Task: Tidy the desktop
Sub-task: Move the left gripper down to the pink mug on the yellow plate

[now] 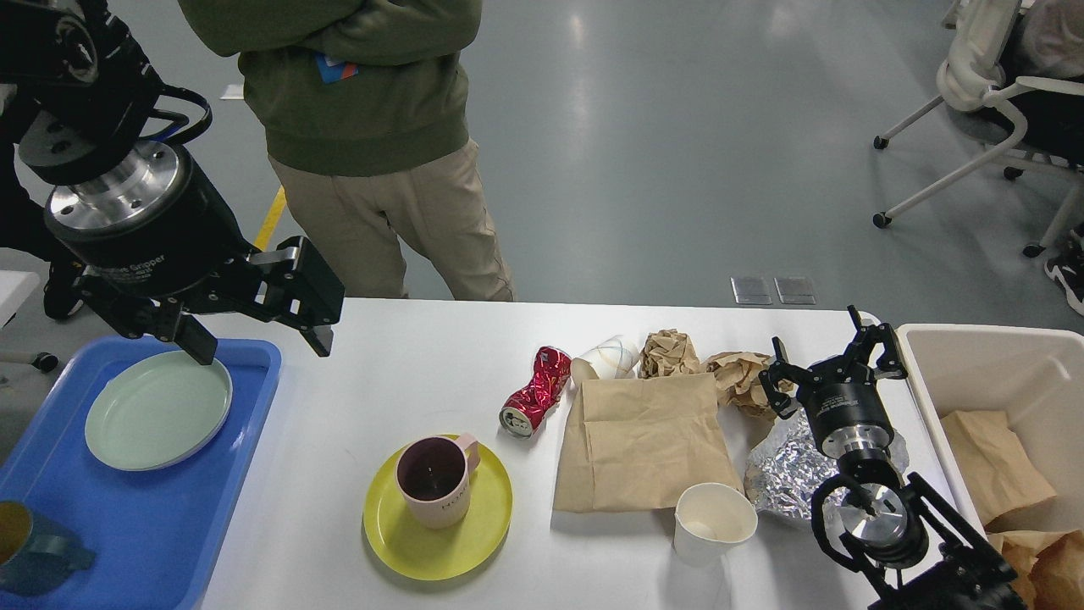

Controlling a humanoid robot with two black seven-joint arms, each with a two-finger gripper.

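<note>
1. Tidying the desktop (pixel 398 373), the wide white surface filling the lower half of the view, is judged to be in progress; dishes and rubbish are lying on it.
2. The left gripper (pixel 254 326) is being held with fingers spread, empty, above the far edge of the blue tray (pixel 169 542). The right gripper (pixel 834 364) is likewise spread and empty, above the foil wad (pixel 783 474).
3. The pink mug (pixel 436 479), standing on the yellow plate (pixel 440 529), is judged the left arm's likely target; it is best approached from above and gripped across the rim, clear of the handle.
4. The tray is holding a green plate (pixel 157 411) and a dark cup (pixel 34 551).
5. The beige bin (pixel 982 356) is holding brown paper (pixel 991 466).
6. A white cup (pixel 711 521) is standing open; its contents cannot be told.
</note>
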